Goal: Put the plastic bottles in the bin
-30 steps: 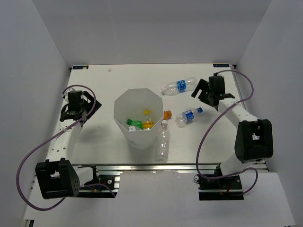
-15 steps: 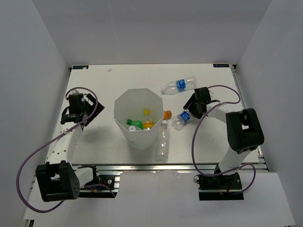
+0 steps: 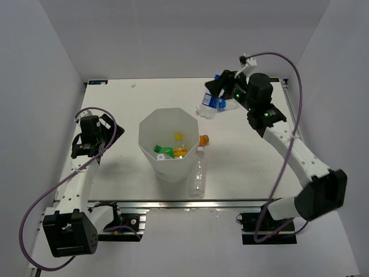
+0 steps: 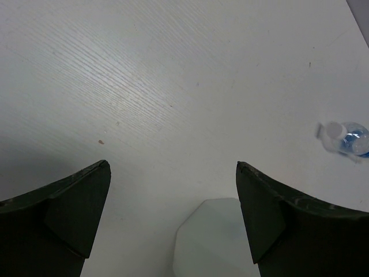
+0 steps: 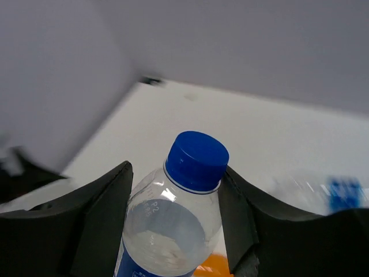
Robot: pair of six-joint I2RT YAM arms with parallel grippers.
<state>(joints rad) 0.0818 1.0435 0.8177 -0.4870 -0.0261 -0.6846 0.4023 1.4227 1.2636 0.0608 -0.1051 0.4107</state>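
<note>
Right claw (image 5: 176, 222): clenched on a clear blue-capped bottle (image 5: 193, 190), one finger at each side of its shoulder, cap pointing up and towards the wrist camera. On the overhead view I place this claw (image 3: 219, 86) above the far right part of the worktop (image 3: 127, 104), beyond and to the right of the bin (image 3: 145, 128). The bottle is carried off the surface and is not over the bin's mouth.

Left claw (image 4: 173, 225): released, fingers (image 4: 63, 213) wide apart and gripping nothing. It faces down onto the worktop to the left of the bin, well apart from every bottle.

Bin: upright, near the middle of the worktop. Inside I see a green bottle (image 3: 163, 150) with yellow and orange caps beside it. I cannot count the bottles in there.

Outside the bin I note three bottles:
- A white-capped bottle (image 3: 204, 109) with a blue label lies on its side at the far side, partly overlapped by the right claw in the overhead view.
- A clear bottle (image 3: 198, 176) lies on its side just beside the bin's right flank.
- An orange-capped bottle (image 3: 203, 139) shows only its top at the bin's right rim. Its body is hidden, and I cannot tell whether it touches the bin.
</note>
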